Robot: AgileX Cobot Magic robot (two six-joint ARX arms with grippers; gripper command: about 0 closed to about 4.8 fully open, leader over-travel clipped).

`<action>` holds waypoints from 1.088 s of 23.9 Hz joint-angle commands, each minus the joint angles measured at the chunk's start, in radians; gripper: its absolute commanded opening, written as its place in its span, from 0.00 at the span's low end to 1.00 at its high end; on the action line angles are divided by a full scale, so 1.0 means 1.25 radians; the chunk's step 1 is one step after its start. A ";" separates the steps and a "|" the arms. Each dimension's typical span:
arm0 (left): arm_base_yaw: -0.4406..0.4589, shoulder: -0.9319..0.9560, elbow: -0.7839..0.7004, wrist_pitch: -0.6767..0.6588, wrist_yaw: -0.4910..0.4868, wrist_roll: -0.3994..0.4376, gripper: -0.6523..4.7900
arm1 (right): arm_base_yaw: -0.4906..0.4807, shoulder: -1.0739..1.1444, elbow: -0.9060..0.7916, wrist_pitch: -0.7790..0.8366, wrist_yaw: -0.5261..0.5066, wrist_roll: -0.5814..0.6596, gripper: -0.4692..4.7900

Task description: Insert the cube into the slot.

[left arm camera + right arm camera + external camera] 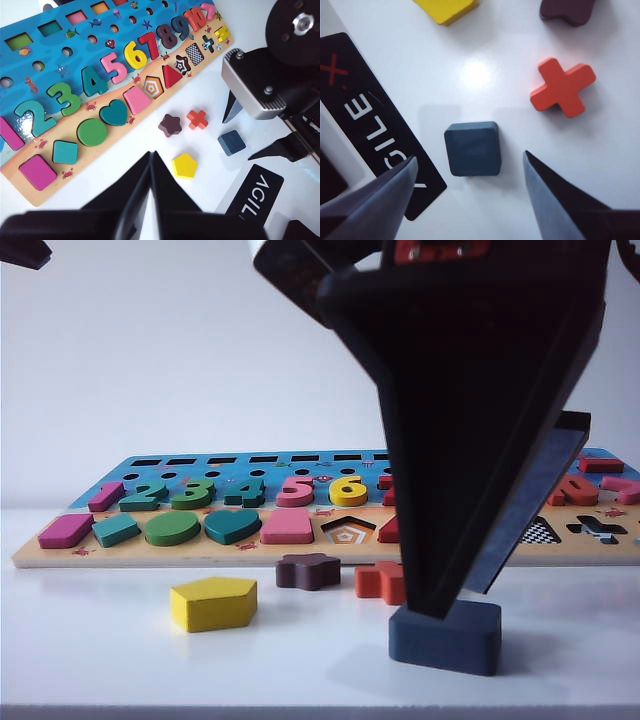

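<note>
The cube is a dark navy rounded block lying flat on the white table in front of the puzzle board. My right gripper hangs just above it, open, with one finger on each side and neither touching. The exterior view shows the same gripper just over the cube. The slot is a checkered recess near the board's right end, also in the left wrist view as the slot. My left gripper is shut and empty, raised over the table before the board.
A yellow pentagon, a maroon star block and an orange cross lie loose in front of the board, left of the cube. A black lettered plate lies close beside the cube. Coloured numbers and shapes fill the board.
</note>
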 commanded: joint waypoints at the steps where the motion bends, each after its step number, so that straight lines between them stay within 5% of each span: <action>1: 0.000 -0.002 0.004 0.014 0.005 0.001 0.14 | 0.002 0.005 0.002 0.012 0.002 0.002 0.82; 26: 0.000 -0.002 0.004 0.014 0.005 0.001 0.14 | 0.002 0.032 0.002 0.017 0.051 -0.001 0.82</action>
